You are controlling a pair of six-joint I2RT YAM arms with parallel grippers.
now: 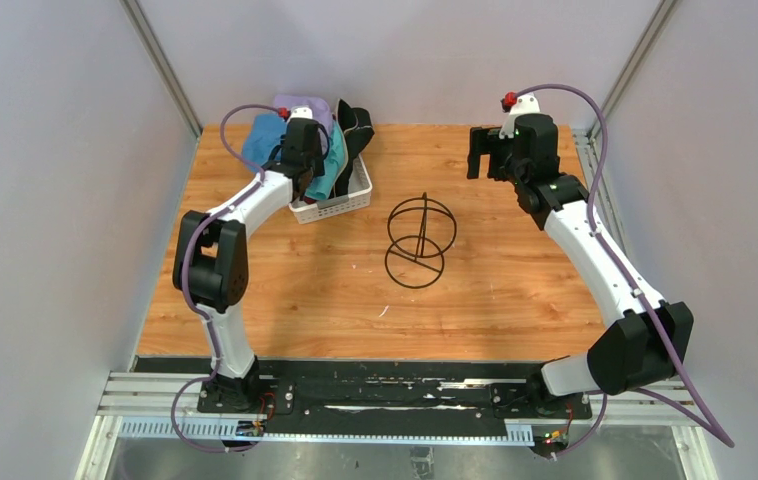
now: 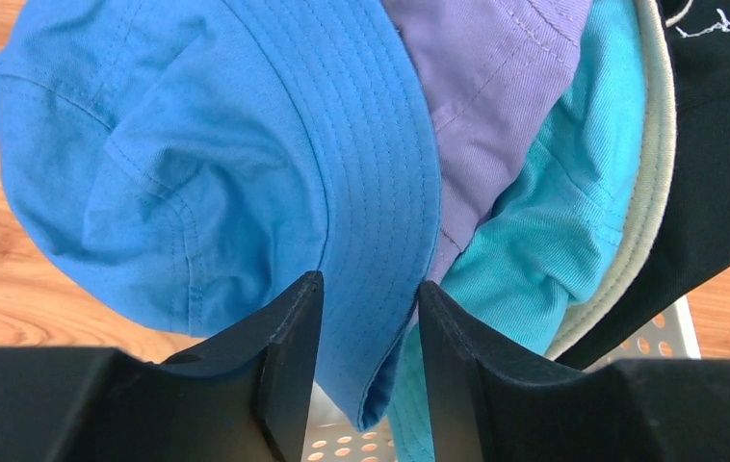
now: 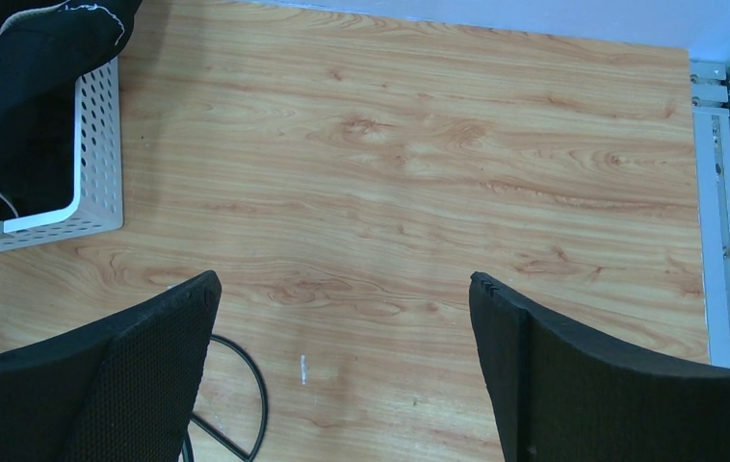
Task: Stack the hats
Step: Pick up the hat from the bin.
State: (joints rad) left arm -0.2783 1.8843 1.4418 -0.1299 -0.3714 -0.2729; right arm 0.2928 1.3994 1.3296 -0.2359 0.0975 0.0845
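Well, the hats sit bunched together in a white perforated plastic basket (image 1: 340,207) at about eleven o'clock on the table, as the overhead camera sees it. Outermost, at nine o'clock of the bunch, is the blue cotton bucket hat (image 2: 197,164), its crown dented and its stitched brim hanging past the basket's edge. Towards three o'clock in my left wrist view come the lavender twill bucket hat (image 2: 496,87), the teal twill bucket hat (image 2: 544,221), a thin edge of the beige fabric hat (image 2: 650,183) and the black fabric hat (image 2: 717,144) with white stitching on it. They lean on edge against one another, overlapping.

The light wooden tabletop (image 1: 515,290) carries a black wire-frame stand (image 1: 421,243) near its centre, at four o'clock from the basket and apart from it. Pale grey walls close in the table at nine, twelve and three o'clock. A metal rail runs along six o'clock, where my arms are bolted.

My left pincer (image 2: 369,289) is over the basket with the blue hat's brim between its two fingers, which stand only a narrow gap apart. Whether they press the fabric I cannot tell. My right pincer (image 3: 342,284) hangs above bare wood at one o'clock, jaws spread wide, gripping nothing.
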